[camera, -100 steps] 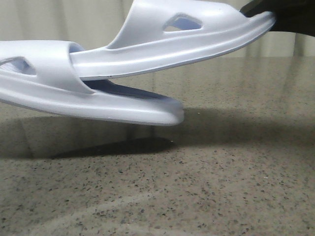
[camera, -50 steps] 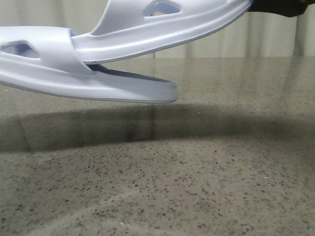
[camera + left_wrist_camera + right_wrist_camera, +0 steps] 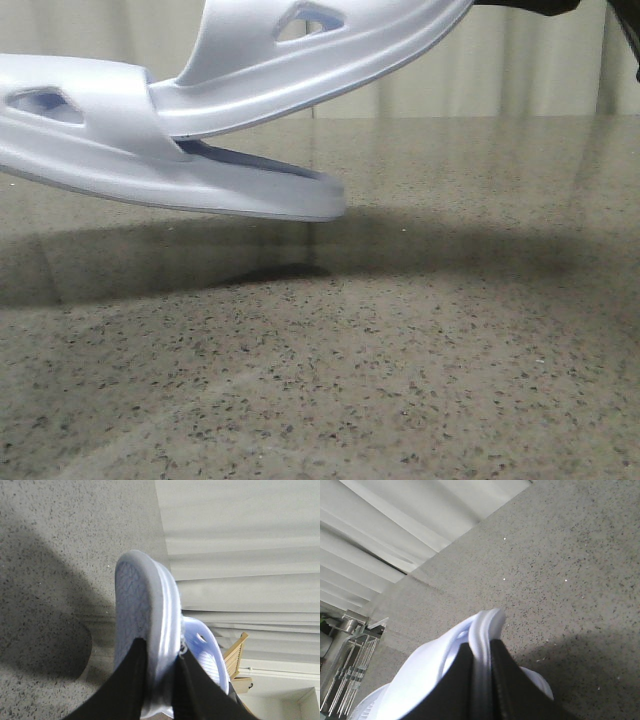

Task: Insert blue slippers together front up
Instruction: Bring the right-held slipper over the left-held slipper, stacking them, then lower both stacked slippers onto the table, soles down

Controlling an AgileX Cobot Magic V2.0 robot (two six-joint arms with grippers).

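Note:
Two pale blue-white slippers hang above the table in the front view. The lower slipper (image 3: 150,165) comes in from the left, with one end free at the right. The upper slipper (image 3: 320,60) slants down from the upper right, and its low end is tucked under the lower slipper's strap (image 3: 100,110). My left gripper (image 3: 160,682) is shut on the lower slipper's sole edge (image 3: 145,605). My right gripper (image 3: 481,680) is shut on the upper slipper's sole edge (image 3: 485,622). Only a dark part of the right arm (image 3: 525,5) shows in the front view.
A speckled grey stone table (image 3: 420,380) lies below, with the slippers' shadow on it. A pale curtain (image 3: 530,70) hangs behind. A wooden chair (image 3: 239,647) shows in the left wrist view and a metal rack (image 3: 350,645) in the right wrist view.
Both slippers have moved left and a little up. The upper slipper now tilts more steeply and its low end sits further under the lower slipper's strap.

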